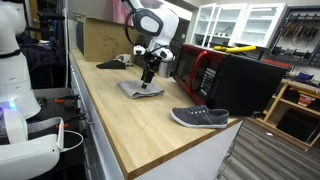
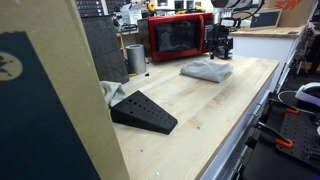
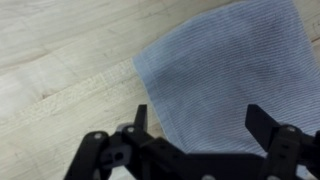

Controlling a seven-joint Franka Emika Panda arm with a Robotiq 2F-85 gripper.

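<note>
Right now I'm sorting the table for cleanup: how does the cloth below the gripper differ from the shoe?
The cloth lies flat and thin; the shoe is taller and shaped. The cloth sits below the open gripper; the shoe lies apart, near the end of the wooden table. Both are greyish and rest on it.

The blue cloth [image 3: 225,75] runs off the wrist view's right edge. Its near part lies hidden behind the gripper [image 3: 200,118], itself cut off below.

A robotics lab: wooden workbench [image 1: 120,110], pegboard wall [image 1: 300,35] (a white robot [image 1: 12,80] alongside).
</note>
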